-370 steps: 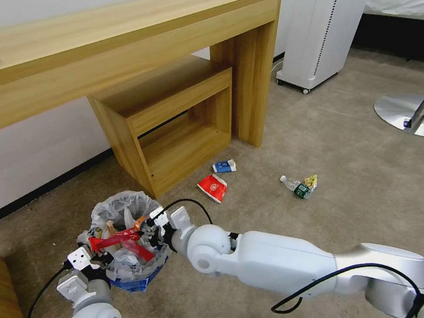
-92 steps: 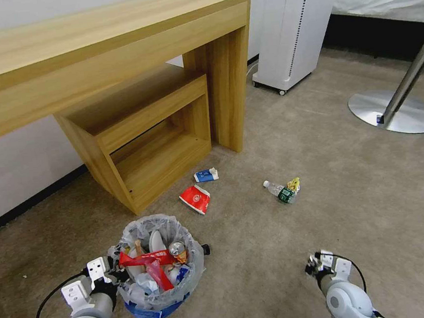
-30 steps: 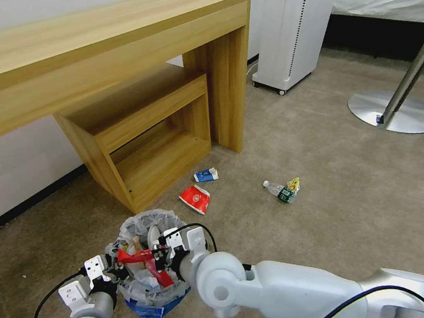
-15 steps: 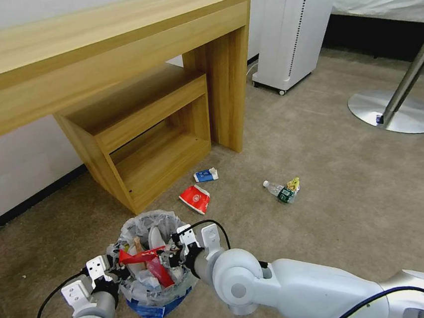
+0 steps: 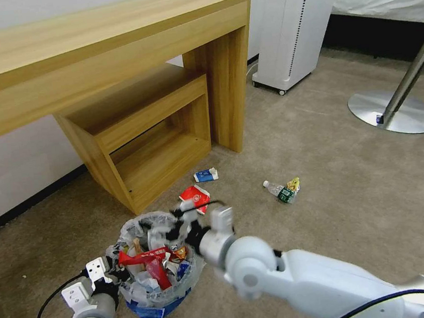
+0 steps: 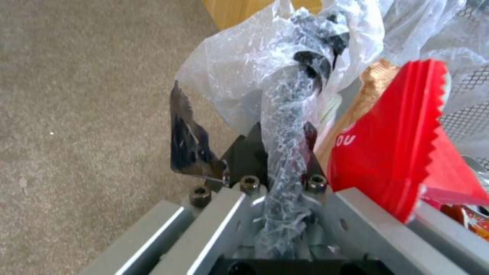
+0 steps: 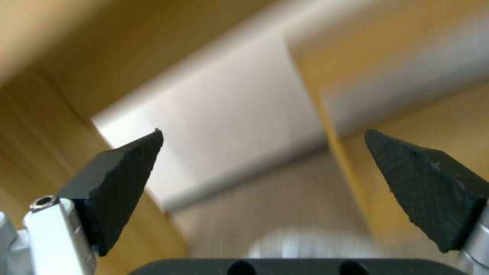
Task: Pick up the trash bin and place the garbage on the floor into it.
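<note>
The trash bin (image 5: 135, 296), lined with crinkly clear plastic and full of litter, stands low on the floor (image 5: 334, 177) in front of me. My left gripper (image 5: 116, 273) is shut on its plastic-covered rim (image 6: 285, 126), beside a red wrapper (image 6: 397, 145). My right gripper (image 5: 178, 225) hovers blurred over the bin's far edge. In the right wrist view the right gripper (image 7: 263, 131) is open with nothing between its fingers. Garbage lies on the carpet beyond: a red cup (image 5: 195, 198), a blue-white carton (image 5: 206, 175) and a clear bottle (image 5: 278, 190).
A wooden desk (image 5: 111, 48) with a lower shelf unit (image 5: 145, 135) stands behind the bin. A white wheeled appliance (image 5: 294, 26) is at the back. A round metal table base (image 5: 395, 111) sits at the right, with open carpet before it.
My right gripper has lifted out of the bin and swung up and toward the red cup, open. The left gripper keeps hold of the rim; the bin has stayed put.
</note>
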### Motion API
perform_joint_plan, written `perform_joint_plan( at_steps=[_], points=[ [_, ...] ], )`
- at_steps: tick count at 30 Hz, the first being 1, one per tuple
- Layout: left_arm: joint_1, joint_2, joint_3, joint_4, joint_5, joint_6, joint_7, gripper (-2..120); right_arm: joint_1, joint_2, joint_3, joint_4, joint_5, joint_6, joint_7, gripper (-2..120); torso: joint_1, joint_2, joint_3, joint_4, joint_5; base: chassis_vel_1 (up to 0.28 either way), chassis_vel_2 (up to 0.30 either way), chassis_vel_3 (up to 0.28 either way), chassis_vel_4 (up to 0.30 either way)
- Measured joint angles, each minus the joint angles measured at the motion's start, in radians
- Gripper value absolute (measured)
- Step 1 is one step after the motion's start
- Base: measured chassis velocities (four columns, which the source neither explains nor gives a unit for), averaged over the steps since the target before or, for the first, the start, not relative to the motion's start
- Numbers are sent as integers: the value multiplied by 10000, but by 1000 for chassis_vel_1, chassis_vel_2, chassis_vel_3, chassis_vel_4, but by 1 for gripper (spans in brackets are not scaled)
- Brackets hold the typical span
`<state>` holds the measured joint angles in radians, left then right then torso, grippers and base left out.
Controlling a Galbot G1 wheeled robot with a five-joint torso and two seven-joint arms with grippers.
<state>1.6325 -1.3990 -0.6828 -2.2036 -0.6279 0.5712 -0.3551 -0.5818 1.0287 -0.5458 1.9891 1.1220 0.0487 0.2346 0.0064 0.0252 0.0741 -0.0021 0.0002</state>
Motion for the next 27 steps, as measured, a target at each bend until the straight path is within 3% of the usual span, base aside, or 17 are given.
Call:
perform_joint_plan(
  at_steps=[3,5,7,9,10,12,13,16,17,20,27],
  points=[
    [9,-51,-59,-126,10,-7,9,0,-774,-502,1729,-39,-900,1409,-1746,100,0,1,0,0,0,0,0,0,0],
    [12,-56,-74,-152,11,-9,12,0,-992,-559,2147,-29,-1005,1477,-1870,100,0,0,0,-1,0,0,0,0,0],
    [54,-50,-132,-258,5,-13,18,0,-2011,-678,3918,227,-1087,1482,-1911,100,0,0,0,-1,1,0,0,0,0],
    [68,-41,-150,-278,3,-15,18,0,-2260,-698,4350,297,-1087,1435,-1904,100,0,1,0,-7,1,0,0,0,0],
    [113,-21,-184,-341,-6,-29,25,0,-3055,-699,5689,460,-1358,1349,-1840,100,0,0,0,0,3,0,0,0,0],
    [143,0,-207,-390,-12,-40,27,0,-3726,-688,6877,560,-1704,1243,-1775,100,0,1,0,-1,0,0,0,0,0],
    [143,0,-207,-390,-12,-40,27,0,-3726,-688,6877,560,-1704,1243,-1775,100,0,1,0,-1,0,0,0,0,0],
    [208,25,-250,-525,-40,-86,49,0,-5287,-429,9230,957,-2488,1094,-1487,100,-1,1,-1,-3,-1,0,0,0,0],
    [208,25,-250,-525,-40,-86,49,0,-5287,-429,9230,957,-2488,1094,-1487,100,-1,1,-1,-3,-1,0,0,0,0],
    [286,71,-294,-610,38,-165,95,0,-6486,41,10459,844,-3856,1198,-1250,100,-1,0,-1,-2,0,0,0,0,0],
    [468,150,-308,-690,126,-257,166,0,-7645,673,11111,331,-5247,1410,-677,100,-1,1,-1,-2,-2,0,0,0,0]
  ],
)
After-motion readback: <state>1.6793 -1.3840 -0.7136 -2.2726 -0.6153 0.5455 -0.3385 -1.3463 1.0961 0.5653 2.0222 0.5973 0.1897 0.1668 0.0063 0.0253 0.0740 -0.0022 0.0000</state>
